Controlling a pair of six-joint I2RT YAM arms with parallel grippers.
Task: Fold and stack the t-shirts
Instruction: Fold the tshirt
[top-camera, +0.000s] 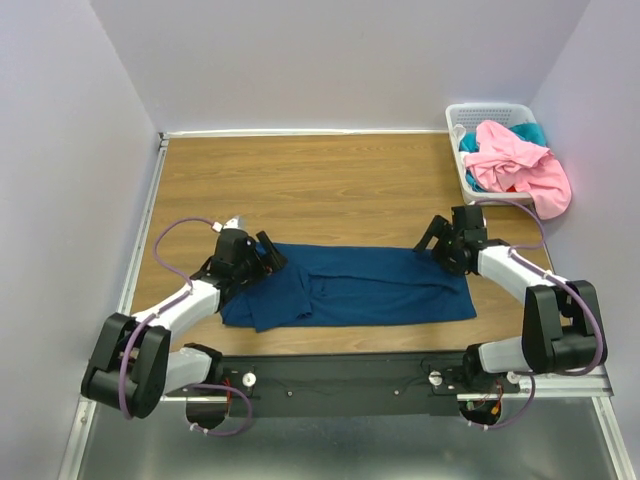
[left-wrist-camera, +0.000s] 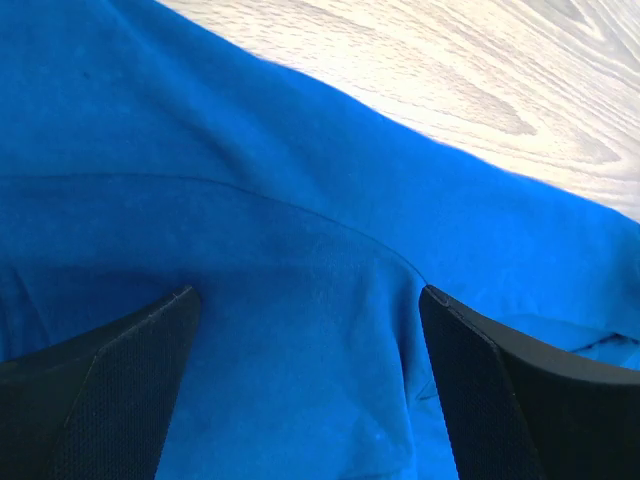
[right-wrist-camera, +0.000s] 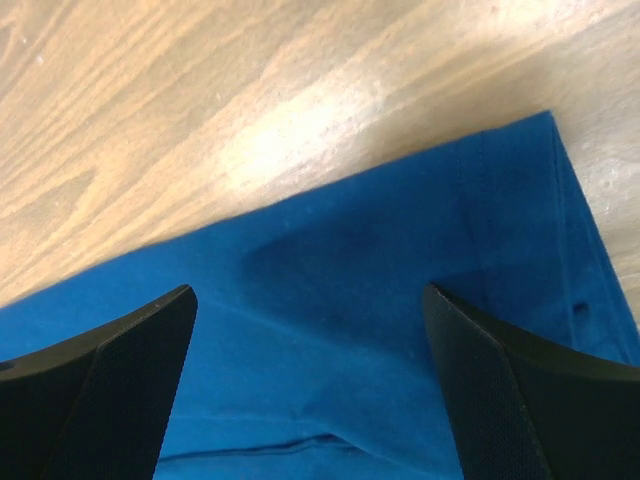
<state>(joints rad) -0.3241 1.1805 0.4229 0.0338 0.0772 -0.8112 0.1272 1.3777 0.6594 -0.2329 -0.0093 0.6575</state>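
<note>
Left jaws and right jaws spread over navy t-shirt's (top-camera: 380, 285) far edge; table (top-camera: 330, 180) beyond.

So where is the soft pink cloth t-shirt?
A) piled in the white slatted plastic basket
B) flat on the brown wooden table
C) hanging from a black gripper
A: the pink t-shirt is heaped in the white slatted plastic basket at the far right corner, drooping over its rim; the dark blue t-shirt is the one lying on the wooden table.
</note>
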